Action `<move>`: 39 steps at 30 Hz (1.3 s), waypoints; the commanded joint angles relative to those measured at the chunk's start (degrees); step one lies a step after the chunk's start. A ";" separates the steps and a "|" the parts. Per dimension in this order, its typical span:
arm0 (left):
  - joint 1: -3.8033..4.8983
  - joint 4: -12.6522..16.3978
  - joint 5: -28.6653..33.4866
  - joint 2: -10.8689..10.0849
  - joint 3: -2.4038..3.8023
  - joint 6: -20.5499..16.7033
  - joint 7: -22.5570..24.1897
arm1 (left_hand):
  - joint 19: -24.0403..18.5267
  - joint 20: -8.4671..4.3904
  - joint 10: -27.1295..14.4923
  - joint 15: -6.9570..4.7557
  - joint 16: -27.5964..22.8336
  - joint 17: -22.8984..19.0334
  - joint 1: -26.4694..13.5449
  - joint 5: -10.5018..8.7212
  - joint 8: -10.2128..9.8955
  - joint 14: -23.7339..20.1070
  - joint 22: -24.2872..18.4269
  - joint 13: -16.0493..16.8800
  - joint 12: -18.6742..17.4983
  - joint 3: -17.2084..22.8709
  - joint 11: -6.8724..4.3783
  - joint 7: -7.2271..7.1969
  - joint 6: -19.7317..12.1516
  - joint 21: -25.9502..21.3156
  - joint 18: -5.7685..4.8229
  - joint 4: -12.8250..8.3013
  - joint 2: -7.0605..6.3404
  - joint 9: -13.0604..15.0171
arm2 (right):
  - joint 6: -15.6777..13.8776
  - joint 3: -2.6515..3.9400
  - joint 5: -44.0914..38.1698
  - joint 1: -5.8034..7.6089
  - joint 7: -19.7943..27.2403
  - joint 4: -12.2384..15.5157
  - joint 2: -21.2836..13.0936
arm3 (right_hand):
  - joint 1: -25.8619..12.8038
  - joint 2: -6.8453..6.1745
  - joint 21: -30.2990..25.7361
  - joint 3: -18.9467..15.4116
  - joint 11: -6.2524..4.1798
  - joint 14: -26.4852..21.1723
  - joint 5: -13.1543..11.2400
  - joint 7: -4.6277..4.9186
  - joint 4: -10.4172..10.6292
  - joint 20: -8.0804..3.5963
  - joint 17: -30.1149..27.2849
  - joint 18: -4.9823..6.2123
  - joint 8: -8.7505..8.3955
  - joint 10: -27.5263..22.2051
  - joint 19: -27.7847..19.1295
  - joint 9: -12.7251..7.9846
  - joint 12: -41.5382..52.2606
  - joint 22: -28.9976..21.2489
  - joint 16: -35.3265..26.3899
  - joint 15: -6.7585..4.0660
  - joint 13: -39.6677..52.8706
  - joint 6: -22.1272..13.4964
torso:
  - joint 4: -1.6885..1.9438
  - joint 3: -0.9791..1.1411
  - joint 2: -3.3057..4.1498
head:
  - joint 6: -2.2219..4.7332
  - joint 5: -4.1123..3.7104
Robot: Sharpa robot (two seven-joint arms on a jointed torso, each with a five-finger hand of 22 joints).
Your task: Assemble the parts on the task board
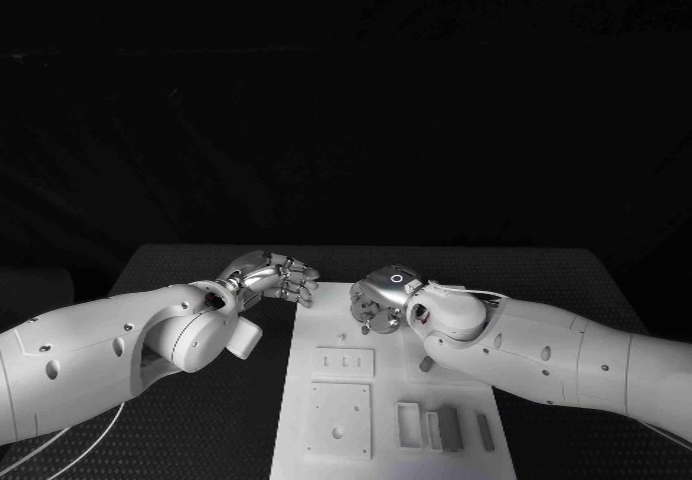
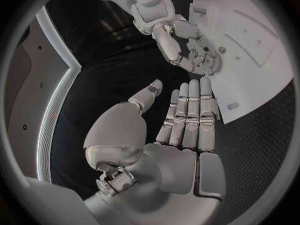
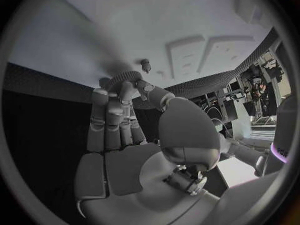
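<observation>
Dark surroundings close in on a black bench with the white board lying along its middle. From the left, the left arm reaches in; its left robot hand hovers over the bench just beside the board's far left corner, fingers straight and side by side, thumb apart, holding nothing. To its right, the right arm comes in at a slant, and the right robot hand hangs over the board's far end, fingers bent downward. In the right wrist view its fingertips pinch a small toothed gear close above the board, near a short peg standing in it. Nearer the robot, grey parts lie on the board beside empty open holders, well apart from both hands.
</observation>
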 commanded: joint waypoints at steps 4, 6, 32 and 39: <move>0.06 0.11 -0.04 0.07 0.04 0.70 0.39 | -0.21 -0.13 0.29 -0.09 -0.30 0.12 -0.51 0.24 -0.37 0.40 0.10 0.06 -0.29 0.10 0.21 0.34 -0.05 -0.22 1.18 0.29 -0.03 0.02 | 1.96 -0.17 -0.21 -0.26 0.17 -0.27 -0.11 | 0.29 0.11 -0.34 0.04 1.95 -0.03 0.09 2.81 -0.35 0.29 0.00 0.77 0.30 -2.12 -0.20 0.06 -0.28 1.02 -0.30 0.45 -0.13 6.21 | 0.01 0.03 0.02 | 0.00 -0.05; 0.06 0.13 -0.04 0.08 0.04 0.74 0.40 | -0.21 -0.12 0.29 -0.09 -0.31 0.13 -0.51 0.24 -0.37 0.40 0.10 0.07 -0.30 0.10 0.21 0.34 -0.05 -0.23 1.18 0.29 -0.04 0.03 | 1.87 -0.17 -0.21 -0.26 0.15 -0.25 -0.17 | 0.29 0.09 -0.35 0.04 1.95 -0.04 0.09 2.82 -0.36 0.30 0.00 0.77 0.29 -2.10 -0.22 0.05 -0.33 1.01 -0.32 0.45 -0.17 6.19 | 0.01 0.03 0.01 | 0.01 -0.05; 0.06 -0.04 -0.04 0.14 0.04 0.68 0.41 | -0.19 -0.12 0.33 -0.09 -0.42 0.25 -0.51 0.24 -0.40 0.44 0.15 0.13 -0.37 0.10 0.21 0.34 -0.04 -0.26 1.19 0.31 -0.02 0.05 | 0.80 -0.17 -0.39 -0.28 -0.62 -0.27 -0.61 | -0.16 -2.33 -1.02 -0.05 3.13 -0.77 0.09 2.08 0.57 0.65 0.14 0.77 -0.93 -3.90 -0.53 -0.34 -5.04 0.93 -0.75 1.54 -3.36 2.14 | 0.03 0.00 0.00 | -0.09 -0.25; 0.06 -0.06 -0.04 0.17 0.04 0.72 0.43 | -0.18 -0.12 0.34 -0.09 -0.45 0.29 -0.50 0.24 -0.40 0.46 0.17 0.14 -0.39 0.11 0.21 0.34 -0.03 -0.27 1.19 0.31 0.00 0.05 | 0.46 -0.17 -0.91 -0.28 -1.24 -0.09 -0.69 | -0.29 -2.59 -1.05 -0.12 3.19 -0.81 0.07 2.06 0.76 0.68 0.16 0.77 -0.88 -3.87 -0.54 -0.30 -5.13 0.93 -0.75 1.60 -3.42 2.08 | 0.01 0.02 0.01 | -0.06 -0.27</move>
